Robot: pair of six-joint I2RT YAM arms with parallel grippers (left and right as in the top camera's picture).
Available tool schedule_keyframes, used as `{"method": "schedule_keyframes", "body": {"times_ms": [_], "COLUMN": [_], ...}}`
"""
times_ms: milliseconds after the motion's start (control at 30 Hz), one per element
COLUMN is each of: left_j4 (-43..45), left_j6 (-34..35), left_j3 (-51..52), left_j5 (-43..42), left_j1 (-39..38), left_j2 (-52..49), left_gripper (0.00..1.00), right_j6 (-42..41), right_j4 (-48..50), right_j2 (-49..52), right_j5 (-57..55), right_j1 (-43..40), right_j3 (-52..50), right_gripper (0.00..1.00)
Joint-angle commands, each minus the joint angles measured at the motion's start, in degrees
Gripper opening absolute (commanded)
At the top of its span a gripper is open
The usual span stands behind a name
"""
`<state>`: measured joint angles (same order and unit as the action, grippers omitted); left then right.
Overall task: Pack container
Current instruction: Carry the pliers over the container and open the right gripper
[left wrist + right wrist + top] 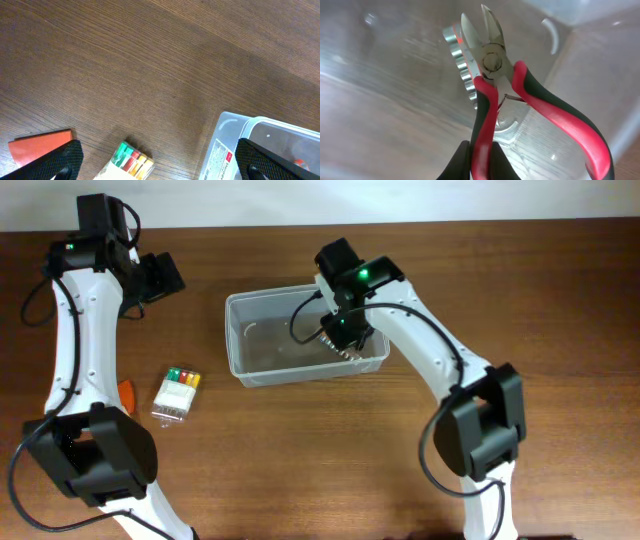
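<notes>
Overhead, the container sits mid-worktop, a little toward the far edge. The right hand reaches down inside it near its right end. In the right wrist view its fingers are pinching one red-and-black handle of the side cutters, blades pointing away from the hand. A silvery toothed metal piece lies just behind them. The left hand hovers over bare wood, well left of the container, spread wide apart. A small box of coloured sticks lies near an orange flat piece.
</notes>
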<state>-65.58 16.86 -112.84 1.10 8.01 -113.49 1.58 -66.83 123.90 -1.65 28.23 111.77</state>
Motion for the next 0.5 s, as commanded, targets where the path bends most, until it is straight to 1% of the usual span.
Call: {"method": "schedule_keyframes", "body": {"times_ms": [0,133,167,200,233,267,400,467], "left_j4": [0.0,0.0,0.0,0.0,0.0,0.0,0.0,0.0], "left_j6": [-0.3,-0.3,-0.3,-0.3,-0.3,-0.3,-0.3,-0.3], "left_j3": [-0.8,-0.8,-0.8,-0.8,-0.8,-0.8,-0.8,-0.8], "left_j5": [0.2,0.2,0.2,0.2,0.2,0.2,0.2,0.2], "left_j1": [0.2,0.2,0.2,0.2,0.2,0.2,0.2,0.2], "left_j2": [0.8,0.8,0.8,0.8,0.8,0.8,0.8,0.8], "left_gripper": [0.99,0.99,0.99,0.99,0.99,0.99,0.99,0.99], "right_j6": [0.2,0.2,0.2,0.2,0.2,0.7,1.2,1.2], "right_j4": [0.2,0.3,0.3,0.4,0.4,0.4,0.2,0.2], "right_j2": [2.2,3.4,3.4,3.5,3.5,3.5,3.5,3.4], "right_j5": [0.0,-0.1,-0.1,-0.1,-0.1,-0.1,-0.1,-0.1], "right_j1": [0.3,0.3,0.3,0.3,0.3,0.3,0.3,0.3], "right_j3": [1.0,1.0,1.0,1.0,1.0,1.0,1.0,1.2], "right_gripper": [0.09,0.09,0.11,0.16,0.24,0.39,0.46,0.47]}}
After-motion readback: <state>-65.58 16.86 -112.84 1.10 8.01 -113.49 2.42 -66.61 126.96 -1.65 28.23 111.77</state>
